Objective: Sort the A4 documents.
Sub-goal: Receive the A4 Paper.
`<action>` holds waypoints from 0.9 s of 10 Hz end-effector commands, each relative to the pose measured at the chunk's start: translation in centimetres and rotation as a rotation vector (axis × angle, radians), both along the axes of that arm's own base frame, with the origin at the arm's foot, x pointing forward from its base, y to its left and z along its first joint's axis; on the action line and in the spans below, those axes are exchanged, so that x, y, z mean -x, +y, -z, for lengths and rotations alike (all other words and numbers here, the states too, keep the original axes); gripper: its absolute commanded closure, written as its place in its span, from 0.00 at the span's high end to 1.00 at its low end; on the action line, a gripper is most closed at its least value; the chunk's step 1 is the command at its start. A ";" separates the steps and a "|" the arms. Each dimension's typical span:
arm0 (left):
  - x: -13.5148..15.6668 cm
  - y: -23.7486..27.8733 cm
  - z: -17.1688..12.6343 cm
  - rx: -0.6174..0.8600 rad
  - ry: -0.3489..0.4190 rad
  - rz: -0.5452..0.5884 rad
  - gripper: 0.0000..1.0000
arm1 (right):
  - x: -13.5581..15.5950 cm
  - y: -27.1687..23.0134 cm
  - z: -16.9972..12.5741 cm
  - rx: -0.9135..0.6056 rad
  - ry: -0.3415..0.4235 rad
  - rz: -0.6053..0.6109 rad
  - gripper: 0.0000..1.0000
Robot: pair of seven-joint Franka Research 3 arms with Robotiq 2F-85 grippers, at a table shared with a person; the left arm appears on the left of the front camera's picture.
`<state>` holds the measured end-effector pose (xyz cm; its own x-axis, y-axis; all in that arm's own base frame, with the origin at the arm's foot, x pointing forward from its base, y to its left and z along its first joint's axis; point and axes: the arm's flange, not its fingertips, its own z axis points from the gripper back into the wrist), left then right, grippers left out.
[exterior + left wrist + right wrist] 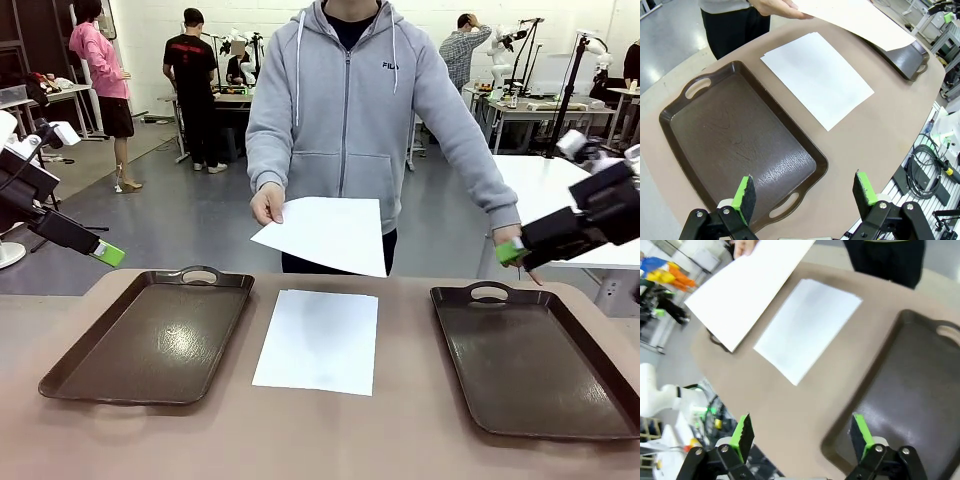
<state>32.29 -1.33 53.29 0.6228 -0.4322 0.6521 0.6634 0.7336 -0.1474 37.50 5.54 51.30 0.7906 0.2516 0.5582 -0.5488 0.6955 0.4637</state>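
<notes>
A stack of white A4 documents (319, 340) lies flat on the table between the two trays; it also shows in the left wrist view (817, 75) and the right wrist view (807, 327). A person's hand (267, 205) holds another white sheet (327, 233) in the air over the table's far edge. My left gripper (108, 254) hangs open above the far left corner, over the left tray (735, 150), with nothing between its fingers. My right gripper (512, 252) is open and empty above the right tray (535, 365), close to the person's other hand (515, 240).
Both dark brown trays are empty. The table edge and cables (925, 170) lie beside the left tray in the left wrist view. Other people, tables and equipment stand far behind the person.
</notes>
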 end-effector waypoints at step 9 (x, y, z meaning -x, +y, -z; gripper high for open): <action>0.0 0.0 0.0 0.005 0.000 0.003 1.00 | -13.2 9.0 6.9 -0.431 0.328 0.046 1.00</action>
